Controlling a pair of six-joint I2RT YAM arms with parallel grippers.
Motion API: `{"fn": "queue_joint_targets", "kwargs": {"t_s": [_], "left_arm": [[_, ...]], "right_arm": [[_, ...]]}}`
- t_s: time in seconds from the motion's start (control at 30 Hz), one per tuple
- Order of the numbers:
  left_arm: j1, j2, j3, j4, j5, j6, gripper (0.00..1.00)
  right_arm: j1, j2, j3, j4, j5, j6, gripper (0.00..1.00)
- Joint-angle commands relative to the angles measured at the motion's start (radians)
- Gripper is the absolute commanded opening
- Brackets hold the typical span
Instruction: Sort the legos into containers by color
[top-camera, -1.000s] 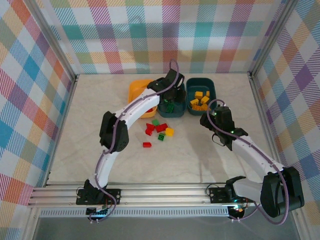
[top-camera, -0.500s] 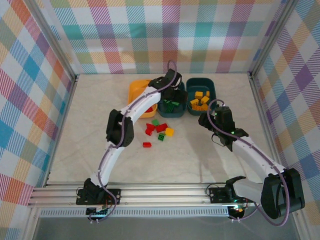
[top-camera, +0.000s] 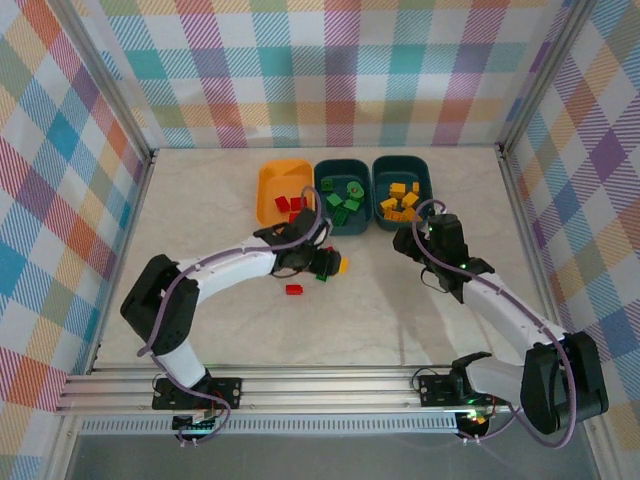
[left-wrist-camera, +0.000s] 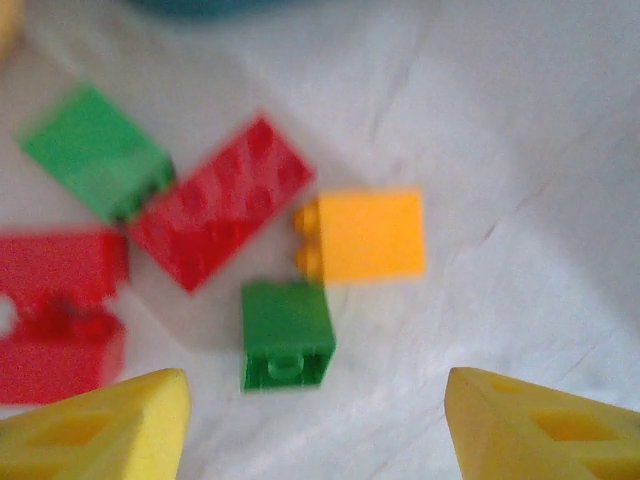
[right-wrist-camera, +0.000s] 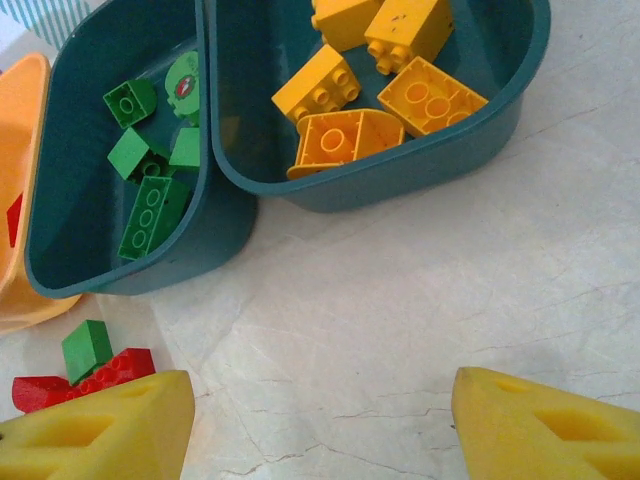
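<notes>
Loose legos lie in a pile on the table: a small green brick (left-wrist-camera: 287, 333), a yellow one (left-wrist-camera: 365, 235), a long red one (left-wrist-camera: 220, 215), another green (left-wrist-camera: 95, 150) and more red (left-wrist-camera: 55, 310). My left gripper (left-wrist-camera: 315, 430) hovers open just over this pile (top-camera: 322, 272), with nothing between its fingers. A lone red brick (top-camera: 293, 289) lies nearer the bases. At the back stand the orange tub (top-camera: 270, 185) with red bricks, a teal tub (right-wrist-camera: 215, 235) with green bricks and a teal tub (right-wrist-camera: 400, 185) with yellow bricks. My right gripper (right-wrist-camera: 320, 430) is open over bare table in front of the teal tubs.
The three tubs stand touching in a row at the back centre. Plaid walls and metal rails close in the table (top-camera: 420, 320) on all sides. The right arm (top-camera: 480, 290) reaches in from the near right.
The left arm has swung back from over the middle teal tub down to the loose pile, its jaws now wider apart. The right arm has hardly moved.
</notes>
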Motion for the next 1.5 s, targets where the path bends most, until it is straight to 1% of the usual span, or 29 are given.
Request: {"fn": "queue_joint_targets", "kwargs": {"t_s": [0.0, 0.23, 0.4, 0.47, 0.6, 0.7, 0.8, 0.87, 1.0, 1.07, 1.17, 1.3, 1.47], "left_arm": [[-0.008, 0.016, -0.039, 0.077, 0.017, -0.053, 0.67], [-0.011, 0.121, -0.042, 0.164, 0.045, -0.053, 0.66], [-0.013, 0.178, 0.006, 0.133, 0.013, -0.039, 0.62], [-0.017, 0.172, 0.004, 0.124, -0.01, -0.033, 0.59], [-0.026, 0.165, 0.004, 0.111, -0.049, -0.016, 0.46], [-0.032, 0.168, 0.014, 0.102, -0.055, -0.008, 0.39], [-0.046, 0.152, 0.028, 0.05, -0.071, 0.0, 0.37], [-0.057, 0.12, 0.053, 0.007, -0.06, -0.004, 0.36], [-0.087, -0.008, 0.099, -0.022, -0.061, 0.002, 0.35], [-0.074, -0.026, 0.153, -0.044, -0.107, 0.021, 0.35], [-0.009, 0.052, 0.283, -0.069, -0.126, 0.043, 0.33], [0.079, 0.258, 0.505, -0.072, -0.126, 0.023, 0.29], [0.124, 0.512, 0.829, -0.146, -0.119, 0.022, 0.29]], "right_arm": [[0.007, 0.019, -0.007, 0.043, -0.031, 0.015, 0.69], [0.009, 0.029, -0.005, 0.045, -0.028, 0.011, 0.69], [0.009, 0.035, -0.003, 0.045, -0.028, 0.009, 0.69], [0.008, 0.034, -0.004, 0.045, -0.027, 0.009, 0.69], [0.01, 0.037, -0.003, 0.049, -0.032, 0.009, 0.69], [0.01, 0.038, -0.002, 0.048, -0.032, 0.009, 0.68], [0.01, 0.031, -0.004, 0.048, -0.033, 0.009, 0.68], [0.01, 0.029, -0.005, 0.048, -0.033, 0.008, 0.68], [0.01, 0.036, -0.01, 0.06, -0.029, 0.012, 0.68], [0.009, 0.045, -0.007, 0.06, -0.035, 0.014, 0.68], [0.01, 0.051, -0.005, 0.065, -0.043, 0.017, 0.68], [0.009, 0.055, -0.01, 0.069, -0.029, 0.015, 0.68], [0.01, 0.042, -0.015, 0.068, -0.024, 0.015, 0.68]]}}
